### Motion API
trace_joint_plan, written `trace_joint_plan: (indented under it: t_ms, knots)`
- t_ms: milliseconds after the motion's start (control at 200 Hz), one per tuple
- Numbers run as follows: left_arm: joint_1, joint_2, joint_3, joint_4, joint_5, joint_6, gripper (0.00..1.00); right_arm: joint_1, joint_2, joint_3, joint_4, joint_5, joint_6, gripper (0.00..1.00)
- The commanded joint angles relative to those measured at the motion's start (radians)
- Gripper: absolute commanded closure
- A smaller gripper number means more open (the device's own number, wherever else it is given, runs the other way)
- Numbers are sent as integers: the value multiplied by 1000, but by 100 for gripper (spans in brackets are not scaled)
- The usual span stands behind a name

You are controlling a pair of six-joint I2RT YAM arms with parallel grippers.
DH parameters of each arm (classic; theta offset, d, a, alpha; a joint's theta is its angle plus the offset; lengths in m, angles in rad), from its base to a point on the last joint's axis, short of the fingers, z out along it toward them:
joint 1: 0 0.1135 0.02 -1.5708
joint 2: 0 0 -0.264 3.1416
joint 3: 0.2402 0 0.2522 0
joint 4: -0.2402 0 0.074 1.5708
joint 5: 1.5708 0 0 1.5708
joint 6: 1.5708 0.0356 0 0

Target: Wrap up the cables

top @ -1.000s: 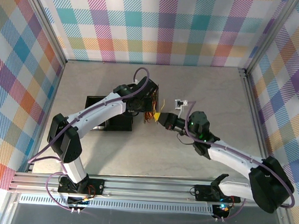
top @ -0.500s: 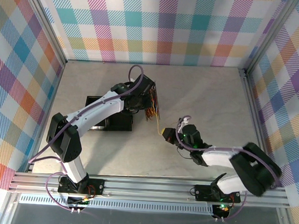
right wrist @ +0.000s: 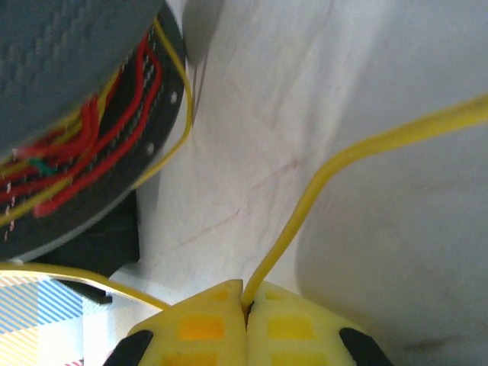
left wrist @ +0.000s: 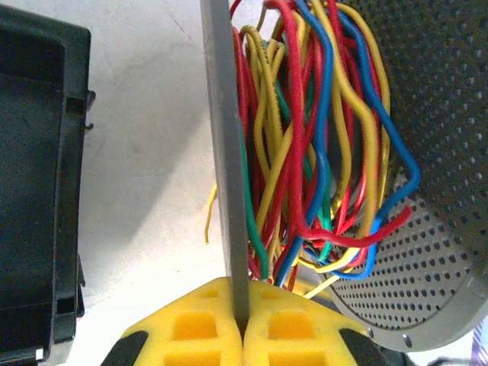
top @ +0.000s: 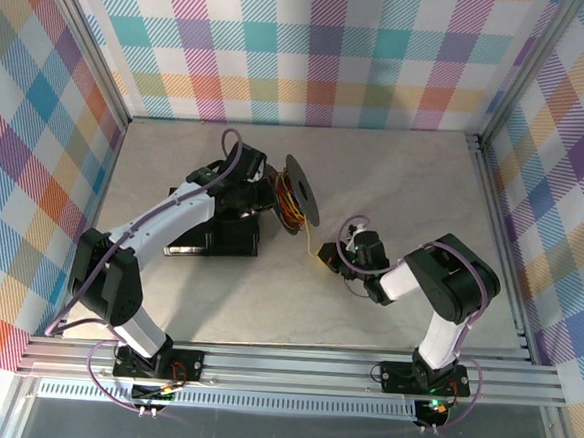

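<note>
The cables [left wrist: 305, 152] are thin red, yellow, blue and green wires wound in a loose tangle on a spool. The spool [top: 299, 191] has dark round flanges, one of them perforated [left wrist: 442, 229]. My left gripper [left wrist: 242, 309] is shut on the grey edge of the other flange [left wrist: 225, 152], and it sits just left of the spool [top: 272, 194]. One yellow cable [right wrist: 320, 183] runs off the spool to my right gripper [right wrist: 245, 305], which is shut on it. In the top view that gripper [top: 329, 258] is low over the table, right of and nearer than the spool.
A black box [top: 220, 238] lies on the table under the left arm, beside the spool [left wrist: 38, 191]. The right arm is bent at the elbow and reaches left towards the spool. Aluminium rails and checked walls border the table.
The left arm has turned the spool, so its disc now faces the camera. The right arm has come down, its gripper still on the yellow cable.
</note>
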Motion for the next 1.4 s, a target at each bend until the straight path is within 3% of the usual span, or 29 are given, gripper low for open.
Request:
trace_joint_plan:
  t_ms: [0,145,410,755,965,1165,1395]
  knots:
    - [10,-104,-25,73,194,52,100,-94,23,49,-111,-27,-96,100]
    - [21,-166,-37,71,314,100,100,-186,64,112,-114,-170,-123,100]
    - [40,-197,-74,155,499,107,100,-262,111,232,-147,-358,-143,100]
    - [37,-181,-21,34,614,273,100,-390,165,470,-311,-730,-323,100]
    - [20,-164,34,-103,609,408,100,-399,95,590,-598,-904,-650,100]
    - [16,-165,74,-181,602,538,100,-399,-54,623,-865,-965,-1001,100]
    - [12,-127,137,-255,442,670,100,-381,-216,549,-913,-893,-1228,100]
